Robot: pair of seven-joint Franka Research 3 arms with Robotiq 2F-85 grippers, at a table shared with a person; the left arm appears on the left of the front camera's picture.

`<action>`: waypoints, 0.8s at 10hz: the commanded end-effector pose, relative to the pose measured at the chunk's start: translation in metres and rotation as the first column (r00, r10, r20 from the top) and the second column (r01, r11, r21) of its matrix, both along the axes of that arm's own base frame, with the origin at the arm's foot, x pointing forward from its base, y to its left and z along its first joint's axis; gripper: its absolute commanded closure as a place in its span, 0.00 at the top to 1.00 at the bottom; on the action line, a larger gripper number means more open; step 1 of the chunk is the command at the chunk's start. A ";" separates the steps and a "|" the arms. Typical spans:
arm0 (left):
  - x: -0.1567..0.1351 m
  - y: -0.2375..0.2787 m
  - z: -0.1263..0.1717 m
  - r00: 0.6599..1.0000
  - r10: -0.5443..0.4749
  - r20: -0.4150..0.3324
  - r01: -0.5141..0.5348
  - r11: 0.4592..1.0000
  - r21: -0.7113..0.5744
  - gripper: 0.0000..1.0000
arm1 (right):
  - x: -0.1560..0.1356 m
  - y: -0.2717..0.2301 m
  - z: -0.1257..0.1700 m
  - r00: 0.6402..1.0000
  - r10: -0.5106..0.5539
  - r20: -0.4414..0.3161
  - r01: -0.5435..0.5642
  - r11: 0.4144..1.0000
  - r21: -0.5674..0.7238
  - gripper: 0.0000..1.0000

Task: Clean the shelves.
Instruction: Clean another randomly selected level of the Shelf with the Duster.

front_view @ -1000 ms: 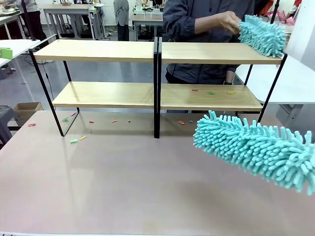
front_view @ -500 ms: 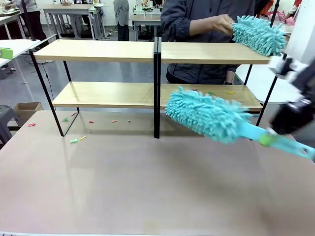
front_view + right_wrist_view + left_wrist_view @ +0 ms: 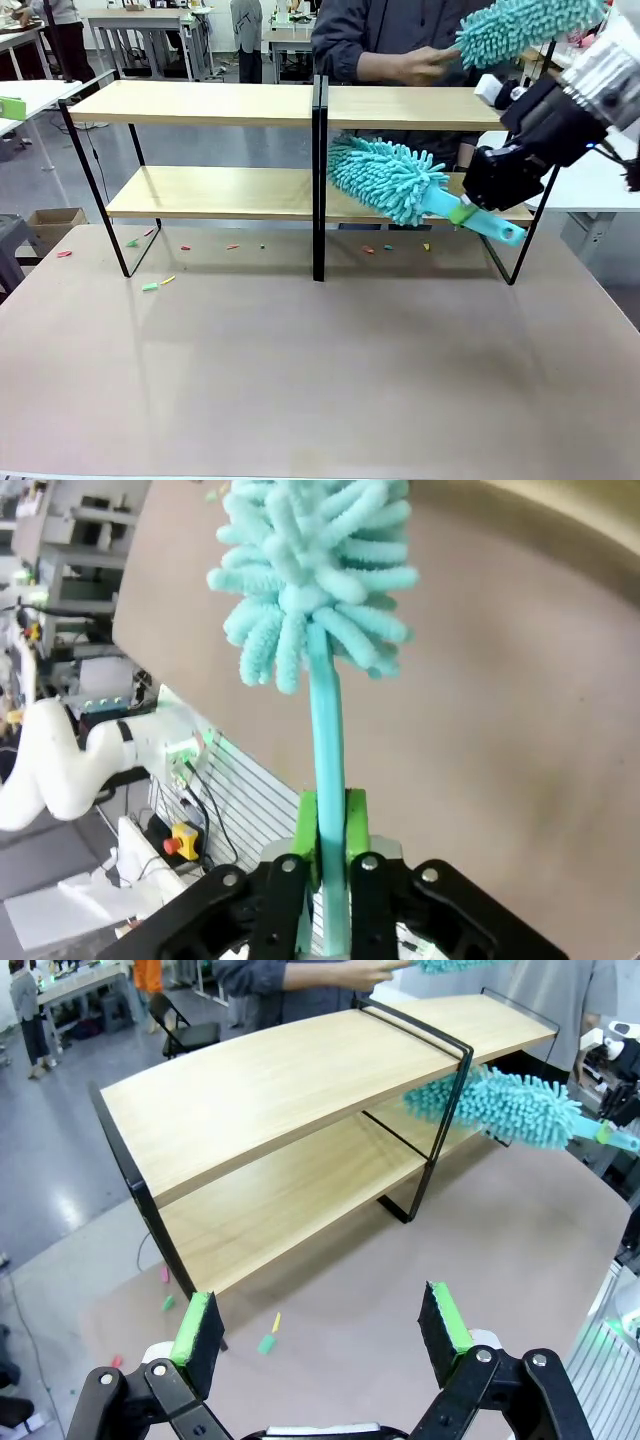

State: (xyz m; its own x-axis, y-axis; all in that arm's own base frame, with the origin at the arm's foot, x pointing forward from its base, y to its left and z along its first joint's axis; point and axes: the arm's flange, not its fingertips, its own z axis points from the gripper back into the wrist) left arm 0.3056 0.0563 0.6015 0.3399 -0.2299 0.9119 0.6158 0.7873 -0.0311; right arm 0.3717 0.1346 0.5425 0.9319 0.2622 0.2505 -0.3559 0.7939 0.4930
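Right gripper (image 3: 462, 212) has swung up toward the shelves (image 3: 200, 102) since half a second ago. Its teal duster (image 3: 385, 178) is now raised, with the fluffy head just right of the black centre post (image 3: 318, 180), between the two boards' levels and over the lower board. Contact with that board: cannot tell. Right claw is clamped tight on the duster handle (image 3: 328, 750), green pads pressed to both sides. Left gripper (image 3: 320, 1325) is spread wide with nothing between the pads, over the tabletop (image 3: 300, 380) left of the post, apart from the shelves. Shelves stand on the far part of the tabletop. Person's hand (image 3: 420, 65) is above the top board right of the post. It holds a second teal duster (image 3: 520, 25), now lifted off the board it rested on before. Small coloured scraps (image 3: 150, 286) lie on the tabletop left of the post, with a few more right of it under the lower board.
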 end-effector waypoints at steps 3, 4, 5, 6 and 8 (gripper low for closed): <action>0.000 0.000 -0.001 1.000 -0.002 0.000 0.002 1.000 0.003 1.00 | 0.031 0.020 -0.029 0.991 -0.132 -0.003 0.131 0.990 -0.049 0.12; 0.000 0.000 -0.001 1.000 -0.002 0.000 0.002 1.000 0.003 1.00 | 0.038 0.017 -0.038 0.989 -0.145 0.011 0.145 0.987 -0.069 0.12; 0.000 0.000 -0.001 1.000 -0.002 0.000 0.002 1.000 0.003 1.00 | 0.045 0.009 -0.046 0.982 -0.189 0.002 0.188 0.977 -0.105 0.12; 0.000 0.000 -0.001 1.000 -0.002 0.000 0.002 1.000 0.003 1.00 | 0.045 0.000 -0.051 0.970 -0.241 0.012 0.240 0.957 -0.165 0.12; 0.000 0.000 -0.001 1.000 -0.002 0.000 0.002 1.000 0.003 1.00 | 0.032 -0.018 -0.049 0.930 -0.368 0.024 0.360 0.893 -0.271 0.12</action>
State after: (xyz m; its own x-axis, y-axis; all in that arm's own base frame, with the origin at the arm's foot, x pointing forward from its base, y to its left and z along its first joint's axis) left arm 0.3056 0.0563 0.6016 0.3399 -0.2298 0.9120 0.6158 0.7873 -0.0311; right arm 0.4179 0.1184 0.4882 0.9761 0.0443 0.2130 -0.1121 0.9415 0.3177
